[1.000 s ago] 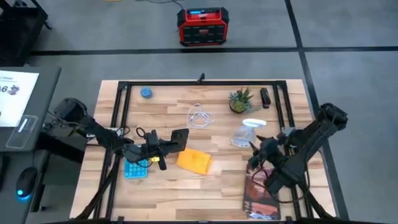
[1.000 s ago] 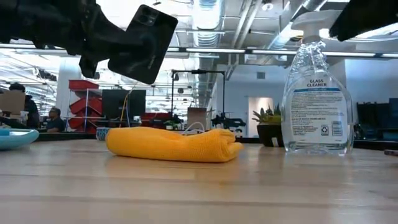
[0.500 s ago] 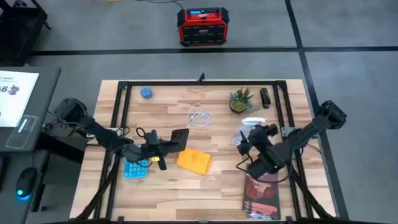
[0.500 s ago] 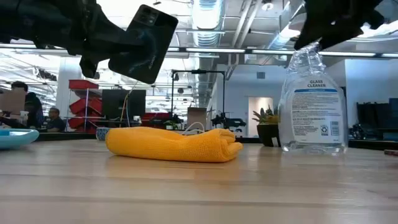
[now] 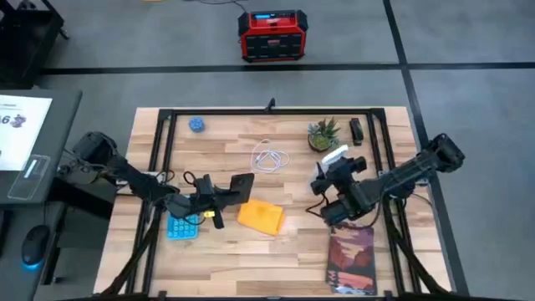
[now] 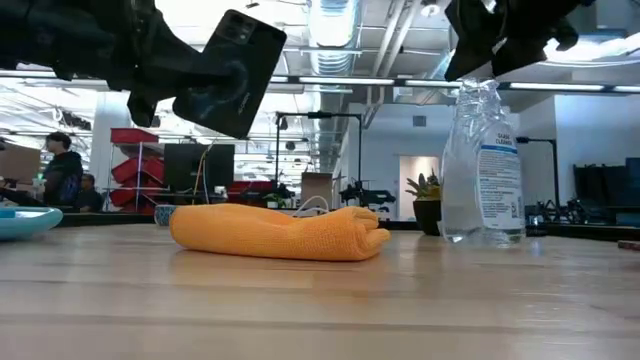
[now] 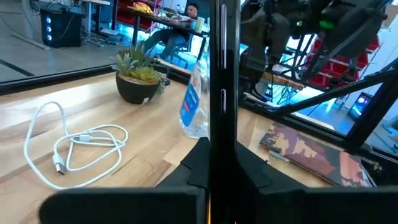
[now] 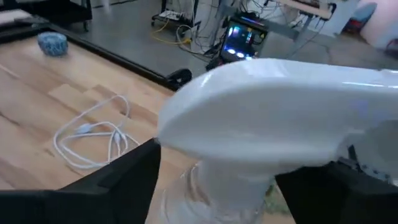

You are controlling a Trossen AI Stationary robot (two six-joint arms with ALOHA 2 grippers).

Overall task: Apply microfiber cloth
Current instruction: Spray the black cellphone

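Wooden worktop (image 5: 226,251) carries the folded orange-yellow cloth (image 5: 261,216) near its middle. Left gripper (image 5: 219,196) is clamped on a black phone (image 6: 229,72) just above it; right gripper (image 5: 333,186) grips a clear spray bottle (image 6: 482,165), label illegible.

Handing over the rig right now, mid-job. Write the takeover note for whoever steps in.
Left gripper: shut on the black phone, held up above the table beside the cloth.
Right gripper: around the top of the glass cleaner bottle; whether it is closed cannot be told.
Microfiber cloth: folded, lying mid-table, untouched.
Done: phone lifted.
Left: pick up the cloth and wipe the phone.
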